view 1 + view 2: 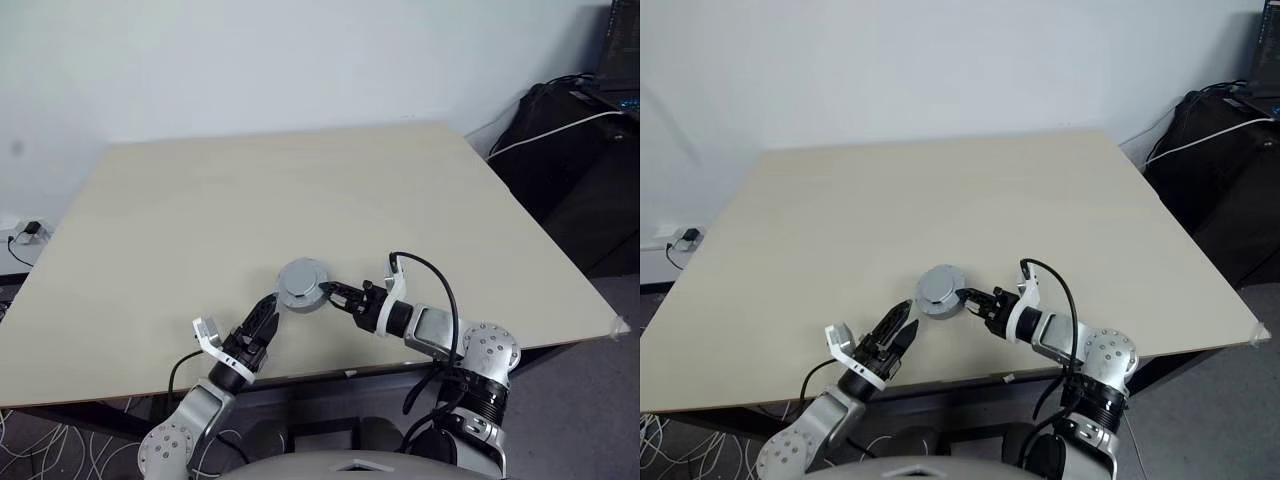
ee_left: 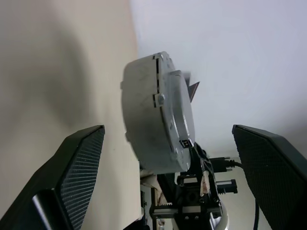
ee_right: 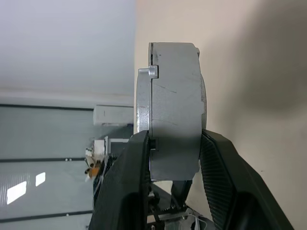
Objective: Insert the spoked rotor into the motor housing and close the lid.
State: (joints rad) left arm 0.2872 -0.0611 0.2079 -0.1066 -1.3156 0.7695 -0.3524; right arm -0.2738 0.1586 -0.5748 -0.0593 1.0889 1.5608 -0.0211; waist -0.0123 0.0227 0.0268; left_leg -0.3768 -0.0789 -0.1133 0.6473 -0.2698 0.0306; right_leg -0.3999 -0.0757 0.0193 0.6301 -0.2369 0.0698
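A round silver-grey drum (image 1: pixel 302 285) hangs just above the beige table (image 1: pixel 300 190) near its front edge. It is made of a thick body, the motor housing (image 3: pixel 175 115), and a thin plate, the lid (image 3: pixel 143 120), closed together along a seam. The spoked rotor is hidden. My right gripper (image 1: pixel 326 291) comes in from the right and is shut on the drum's right rim, one finger on each flat face (image 3: pixel 139 163). My left gripper (image 1: pixel 272 315) stands open just left of and below the drum, its fingers (image 2: pixel 72 177) wide apart and touching nothing.
The table's front edge (image 1: pixel 330 372) runs right under both wrists. Black equipment with a white cable (image 1: pixel 560 130) stands off the table's right side. A wall socket with a plug (image 1: pixel 30 232) sits low at the left. A pale wall (image 1: pixel 300 60) rises behind the table.
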